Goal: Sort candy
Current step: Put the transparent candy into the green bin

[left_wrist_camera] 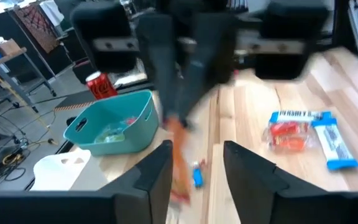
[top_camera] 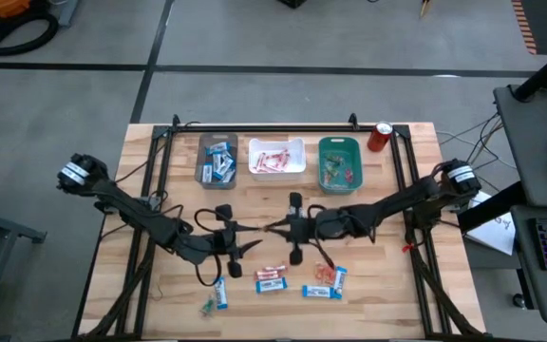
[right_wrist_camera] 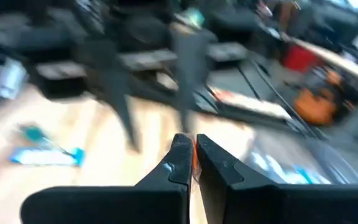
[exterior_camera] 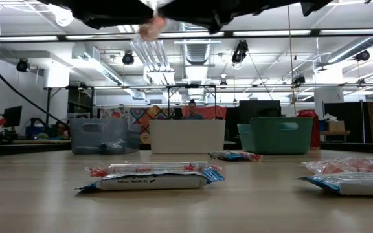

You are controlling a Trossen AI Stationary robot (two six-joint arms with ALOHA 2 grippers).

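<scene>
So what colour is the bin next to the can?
Teal bin, beside the red can; clearest in the high view.

3 bins: grey bin [top_camera: 216, 159], white bin [top_camera: 276, 157], teal bin [top_camera: 340, 162]; red soda can [top_camera: 380, 137]; blue-and-white candy bars [top_camera: 321, 292]; red-and-white candy bars [top_camera: 270, 275]; pale wood table [top_camera: 254, 204]

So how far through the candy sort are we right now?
Partly done. The grey bin, white bin and teal bin each already hold candy. In hand: the two grippers meet mid-table, the right gripper shut on an orange-red piece, the left gripper open beside it, apparently a handover. Left: loose bars on the table's near side.
</scene>
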